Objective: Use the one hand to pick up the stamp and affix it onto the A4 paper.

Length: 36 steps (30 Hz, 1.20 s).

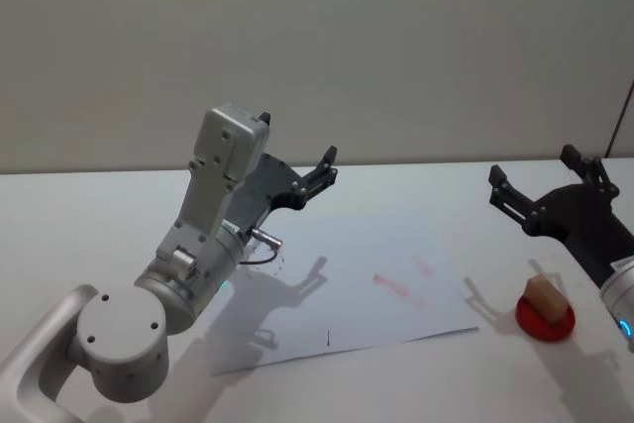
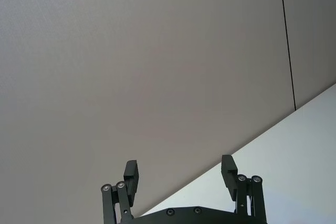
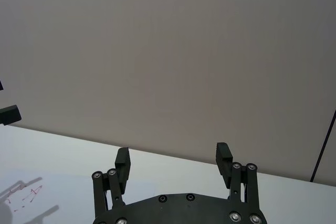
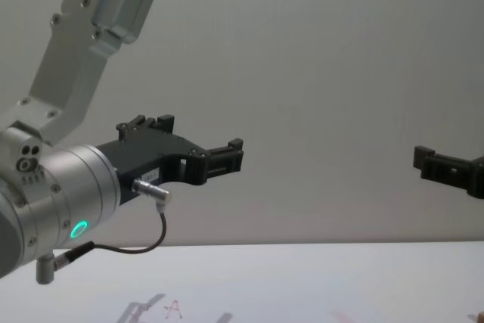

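Right hand (image 1: 533,170) hangs above the desk (image 1: 99,205), fingers spread wide, holding nothing. Stamp (image 1: 544,295) sits on a red round pad (image 1: 546,324) near it, just beside the right edge of the A4 paper (image 1: 347,314). Paper lies flat and bears red marks (image 1: 394,286). Left hand (image 1: 324,167) is raised over the paper's far left part, fingers likewise apart and empty.

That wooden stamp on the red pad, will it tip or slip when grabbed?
The stamp looks a small, stiff block, probably light. Its flat sides should grip well. Perched on the red pad, it might tip if nudged.
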### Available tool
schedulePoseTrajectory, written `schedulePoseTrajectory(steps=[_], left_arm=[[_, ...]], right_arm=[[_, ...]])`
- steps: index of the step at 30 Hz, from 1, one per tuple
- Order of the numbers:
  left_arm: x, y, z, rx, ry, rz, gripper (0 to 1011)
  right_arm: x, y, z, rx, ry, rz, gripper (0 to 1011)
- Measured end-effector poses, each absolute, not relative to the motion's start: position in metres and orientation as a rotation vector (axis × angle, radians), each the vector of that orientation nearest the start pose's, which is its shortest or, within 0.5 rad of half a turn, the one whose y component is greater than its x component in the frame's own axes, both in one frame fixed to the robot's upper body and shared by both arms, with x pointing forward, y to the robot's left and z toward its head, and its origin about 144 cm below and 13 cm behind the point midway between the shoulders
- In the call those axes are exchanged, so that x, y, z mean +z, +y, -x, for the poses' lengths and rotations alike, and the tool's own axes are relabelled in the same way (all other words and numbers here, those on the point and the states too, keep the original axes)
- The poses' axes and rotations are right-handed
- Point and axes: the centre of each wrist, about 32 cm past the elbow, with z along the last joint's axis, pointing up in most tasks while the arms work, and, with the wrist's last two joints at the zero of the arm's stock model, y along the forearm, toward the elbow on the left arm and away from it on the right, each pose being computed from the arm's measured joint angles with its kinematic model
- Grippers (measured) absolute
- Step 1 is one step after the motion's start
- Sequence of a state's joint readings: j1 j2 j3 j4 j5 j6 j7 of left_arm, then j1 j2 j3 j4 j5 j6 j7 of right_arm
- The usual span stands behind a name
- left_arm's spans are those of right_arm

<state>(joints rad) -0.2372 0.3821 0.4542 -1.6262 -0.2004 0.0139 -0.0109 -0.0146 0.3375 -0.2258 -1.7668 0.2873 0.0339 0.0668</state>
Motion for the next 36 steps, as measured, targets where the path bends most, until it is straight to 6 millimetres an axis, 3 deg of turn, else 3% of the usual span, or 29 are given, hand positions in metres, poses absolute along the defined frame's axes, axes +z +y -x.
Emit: schedulePoseTrajectory(steps=[29, 36], left_arm=[[1.2044, 0.1984, -0.492, 1.124, -0.268, -0.061, 1001], [1.2044, 0.1984, -0.492, 1.124, -0.268, -0.061, 1001]], right_arm=[[1.1883, -0.2372, -0.443, -1.23, -0.074, -0.025, 1001], [1.1874, -0.2368, -0.4342, -1.253, -0.067, -0.017, 1001]])
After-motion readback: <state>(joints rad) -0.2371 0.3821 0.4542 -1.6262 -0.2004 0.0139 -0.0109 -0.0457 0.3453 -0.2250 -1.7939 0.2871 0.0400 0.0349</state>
